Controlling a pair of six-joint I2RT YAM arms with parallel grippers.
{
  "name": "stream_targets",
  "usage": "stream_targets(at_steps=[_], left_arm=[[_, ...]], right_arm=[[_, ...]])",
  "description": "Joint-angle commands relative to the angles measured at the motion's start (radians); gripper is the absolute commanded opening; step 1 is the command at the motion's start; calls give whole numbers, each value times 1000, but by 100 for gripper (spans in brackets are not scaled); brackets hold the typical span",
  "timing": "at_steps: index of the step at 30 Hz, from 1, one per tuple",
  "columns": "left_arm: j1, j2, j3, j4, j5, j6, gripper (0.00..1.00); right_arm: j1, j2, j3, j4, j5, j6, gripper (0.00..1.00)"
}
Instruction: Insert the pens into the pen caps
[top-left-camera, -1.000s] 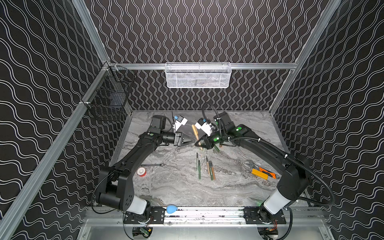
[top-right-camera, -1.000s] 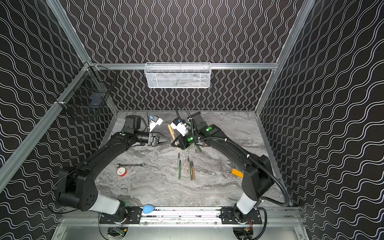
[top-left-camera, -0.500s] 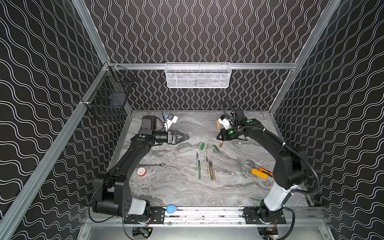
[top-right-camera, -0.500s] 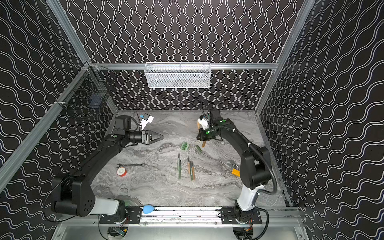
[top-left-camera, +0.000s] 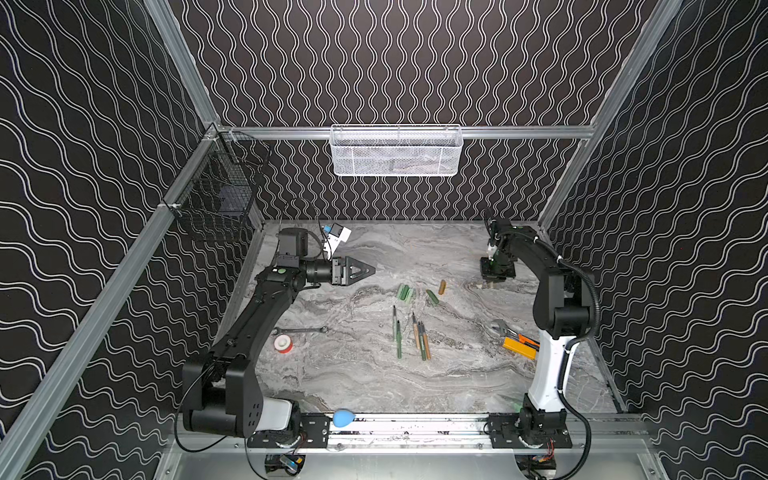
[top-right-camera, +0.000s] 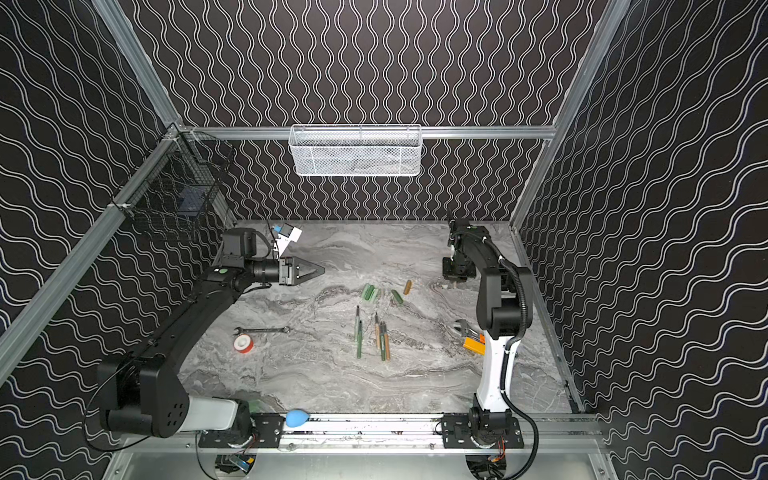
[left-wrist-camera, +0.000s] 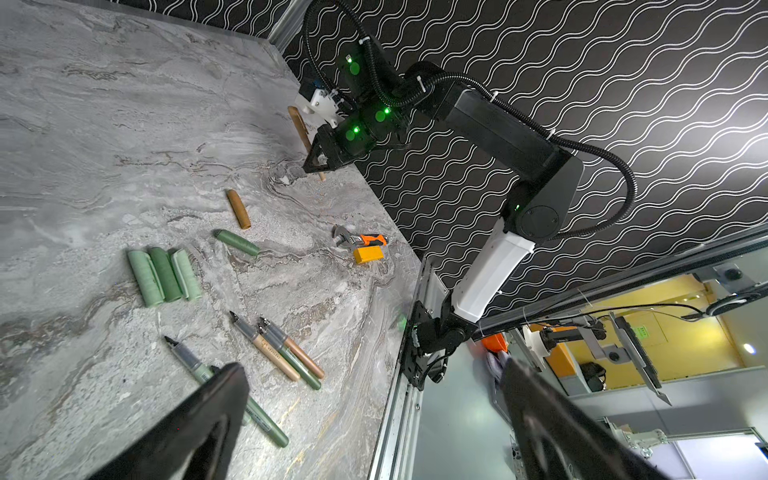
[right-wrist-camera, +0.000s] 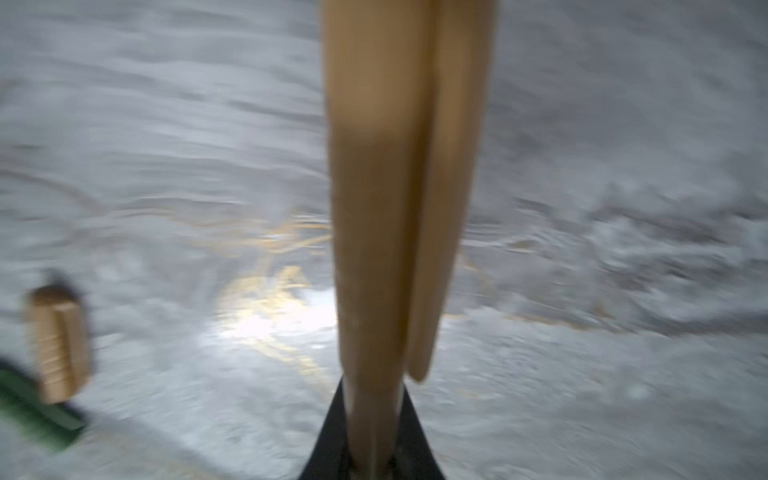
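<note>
My right gripper (top-left-camera: 492, 284) (right-wrist-camera: 372, 453) is shut on a tan pen (right-wrist-camera: 374, 208) with a clipped cap on it, held upright just over the table at the back right; it also shows in the left wrist view as the tan pen (left-wrist-camera: 299, 124). My left gripper (top-left-camera: 368, 270) (left-wrist-camera: 374, 374) hovers open and empty at the back left. Several uncapped pens (top-left-camera: 415, 334) (left-wrist-camera: 266, 349), green and tan, lie side by side mid-table. Behind them lie three pale green caps (top-left-camera: 405, 292) (left-wrist-camera: 166, 274), a dark green cap (top-left-camera: 432, 297) and a tan cap (top-left-camera: 441, 286) (right-wrist-camera: 58, 345).
A silver wrench (top-left-camera: 301, 330) and a red and white tape roll (top-left-camera: 283, 344) lie at the left. A yellow-orange block and an adjustable wrench (top-left-camera: 500, 328) lie by the right arm's base. A white mesh basket (top-left-camera: 395, 151) hangs on the back wall.
The grippers met mid-table a second ago. The left one opened and drew back left. The right one carried the tan pen to the back right and lowered it.
</note>
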Motion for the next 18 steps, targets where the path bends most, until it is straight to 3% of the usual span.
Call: stream_targets(at_steps=[1,7,18], left_arm=[[2,1,8,20,-6,1,99],[1,22,12,53,6,-21,99],[1,24,7,45,10,-14,99]], right_arm=[[1,14,-2,-38,91,-15,10],[1,32,-16,-31,128,-18,13],[2,56,-7,-31,98,-16,29]])
